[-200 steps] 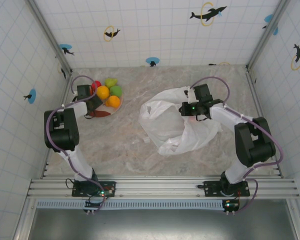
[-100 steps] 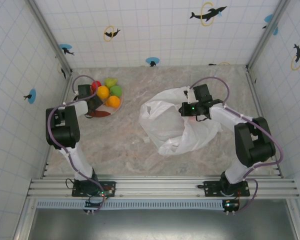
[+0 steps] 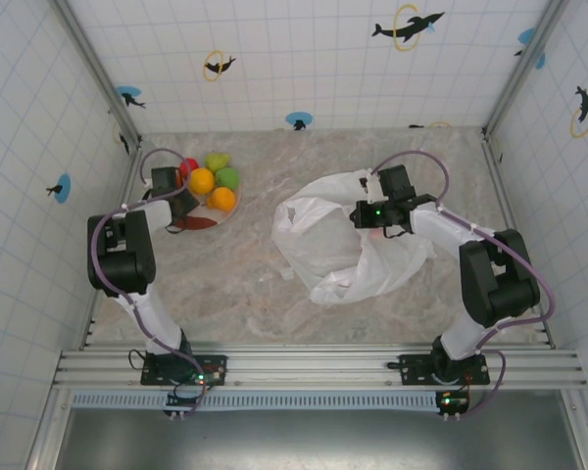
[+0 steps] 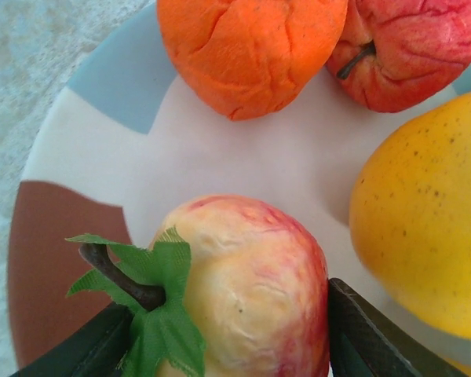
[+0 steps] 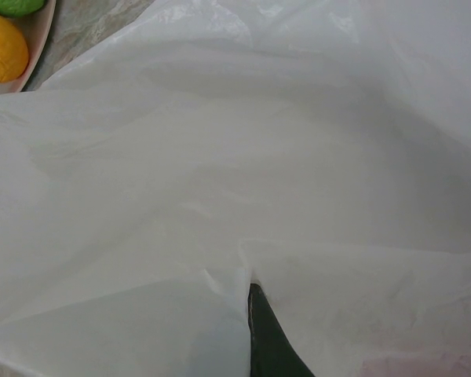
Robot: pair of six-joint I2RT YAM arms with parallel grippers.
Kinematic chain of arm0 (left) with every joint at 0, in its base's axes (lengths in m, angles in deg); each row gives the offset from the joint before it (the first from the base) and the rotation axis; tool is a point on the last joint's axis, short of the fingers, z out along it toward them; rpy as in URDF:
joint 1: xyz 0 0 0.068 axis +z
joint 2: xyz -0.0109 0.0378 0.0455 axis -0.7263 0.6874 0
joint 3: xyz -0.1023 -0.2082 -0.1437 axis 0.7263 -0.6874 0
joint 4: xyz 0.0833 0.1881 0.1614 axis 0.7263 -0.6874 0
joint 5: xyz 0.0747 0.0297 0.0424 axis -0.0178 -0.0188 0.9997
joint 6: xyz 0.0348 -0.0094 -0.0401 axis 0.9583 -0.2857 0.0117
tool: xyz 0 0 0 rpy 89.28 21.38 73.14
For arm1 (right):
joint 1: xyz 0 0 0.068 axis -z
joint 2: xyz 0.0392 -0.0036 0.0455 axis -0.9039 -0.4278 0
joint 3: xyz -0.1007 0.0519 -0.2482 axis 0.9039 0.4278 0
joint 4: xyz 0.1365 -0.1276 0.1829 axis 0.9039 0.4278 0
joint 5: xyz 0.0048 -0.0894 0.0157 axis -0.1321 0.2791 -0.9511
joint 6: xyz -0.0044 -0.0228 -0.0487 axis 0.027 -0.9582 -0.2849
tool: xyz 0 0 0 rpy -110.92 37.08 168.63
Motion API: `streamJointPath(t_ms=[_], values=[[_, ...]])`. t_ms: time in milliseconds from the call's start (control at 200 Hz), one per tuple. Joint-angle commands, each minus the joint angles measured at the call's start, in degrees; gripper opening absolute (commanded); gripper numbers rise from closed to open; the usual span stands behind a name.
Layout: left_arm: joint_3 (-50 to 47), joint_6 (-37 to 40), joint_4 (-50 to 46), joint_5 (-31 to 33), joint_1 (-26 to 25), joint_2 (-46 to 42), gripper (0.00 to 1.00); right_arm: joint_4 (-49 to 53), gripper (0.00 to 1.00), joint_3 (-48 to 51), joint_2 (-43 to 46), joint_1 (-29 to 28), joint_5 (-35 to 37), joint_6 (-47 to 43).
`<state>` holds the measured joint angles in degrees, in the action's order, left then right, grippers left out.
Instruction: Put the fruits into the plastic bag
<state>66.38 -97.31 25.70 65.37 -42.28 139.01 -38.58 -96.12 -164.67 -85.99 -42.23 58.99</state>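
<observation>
On the round plate lies a red-yellow apple with a green leaf, and my left gripper is shut on it, one dark finger against each side. Beyond it lie an orange fruit, a red apple and a yellow fruit. From above, the fruits are heaped on the plate at the far left, with the left gripper over its near side. The plastic bag lies crumpled mid-table. My right gripper is shut on a fold of the plastic bag.
Tiled walls close in the marble table on three sides. The plate sits close to the left wall. In the right wrist view an orange fruit and a green fruit show past the bag's edge at the top left.
My left gripper's jaws have drawn in onto the red-yellow apple. Both arms and the bag have stayed nearly still.
</observation>
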Motion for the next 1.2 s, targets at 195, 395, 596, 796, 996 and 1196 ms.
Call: streamJointPath(t_ms=[195, 395, 596, 796, 996, 1196], values=[[-12.65, -5.38, 3.22, -3.52, 0.45, -15.41, 0.50, 0.10, 0.00, -0.81, 0.02, -0.30, -0.55, -0.18], [-19.71, -6.88, 2.61, -9.51, -4.66, -29.96, 0.50, -2.00, 0.00, -1.96, -0.78, -0.17, -1.98, 1.95], [-19.43, -7.00, -1.44, -5.94, -21.89, -40.04, 0.50, -3.76, 0.00, -3.26, -2.16, -0.14, -4.66, 4.27], [-16.47, -9.73, 3.47, -3.12, -43.54, -36.85, 0.49, -4.14, 0.00, -5.33, -3.84, -0.14, -6.19, 5.89], [-8.49, -5.05, 3.61, 1.85, -55.62, -23.51, 0.49, -2.16, 0.00, -7.57, -3.70, -0.23, -8.02, 5.43], [-4.71, -0.72, 4.70, 5.25, -55.96, -14.72, 0.48, 5.32, 0.00, -8.37, -0.92, 0.67, -6.73, -0.88]])
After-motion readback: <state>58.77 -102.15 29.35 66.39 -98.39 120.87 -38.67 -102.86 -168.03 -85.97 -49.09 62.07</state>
